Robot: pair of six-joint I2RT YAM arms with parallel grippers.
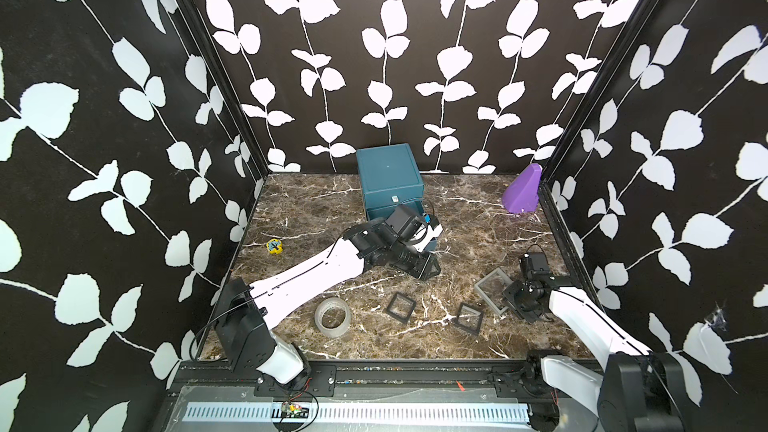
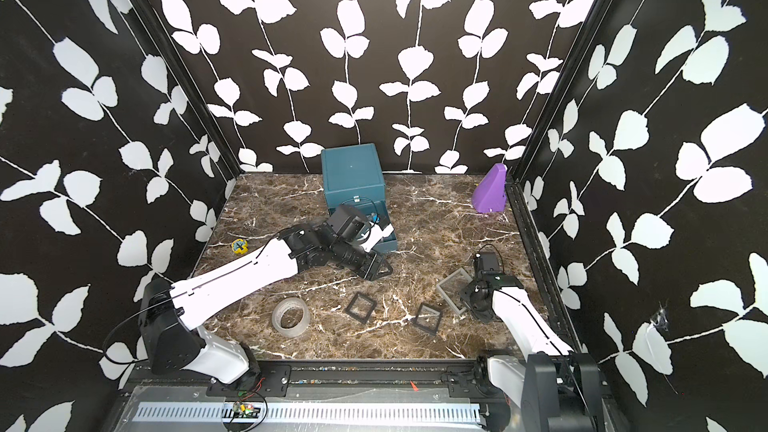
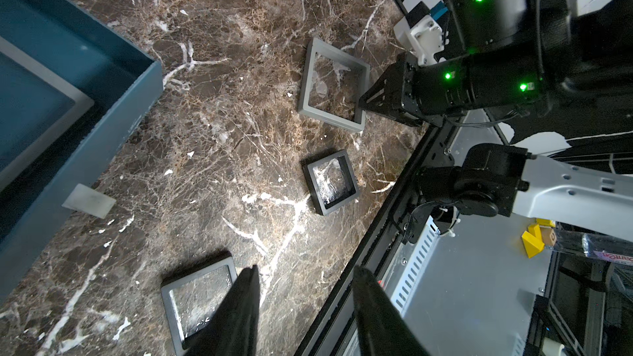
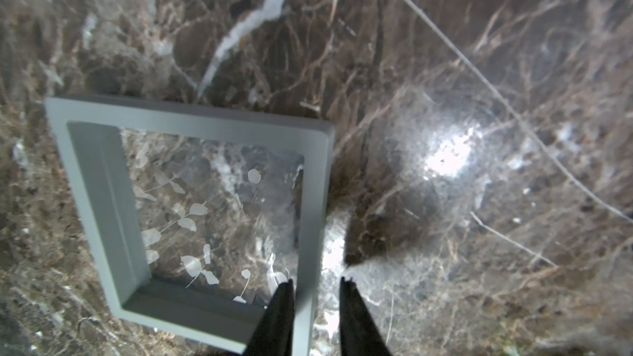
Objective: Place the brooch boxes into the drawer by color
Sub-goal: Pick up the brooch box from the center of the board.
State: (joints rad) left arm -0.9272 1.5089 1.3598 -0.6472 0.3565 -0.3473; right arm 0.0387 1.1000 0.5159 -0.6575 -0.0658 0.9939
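Three brooch boxes lie out on the desk [image 1: 311,209] in front of me: a grey box [image 1: 492,290] toward the right side, a black box [image 1: 401,306] near the tape roll [image 1: 333,317], and a second black box [image 1: 469,317] between that one and the grey box. My right end effector [image 4: 316,281] is down at the grey box, jaws narrow and astride one side of its rim. One finger stands inside on the clear window, against the rim. The other stands outside, with a sliver of desk showing between it and the rim (so not pinched). My left end effector [image 3: 306,268] hangs over the desk just in front of the pulled-out drawer [image 3: 102,138], jaws apart with nothing between them; in its wrist view one finger overlaps the black box nearer the tape roll. The teal chest [image 1: 388,172] stands against the back wall near the middle, its top drawer shut with the white tab [image 1: 395,198] showing. The pulled-out drawer is one of the lower ones (my left arm covers too much for me to tell which), and another grey box [image 3: 68,94] lies inside it. A purple wedge [image 1: 521,193] sits in the back right corner, well apart from the boxes.
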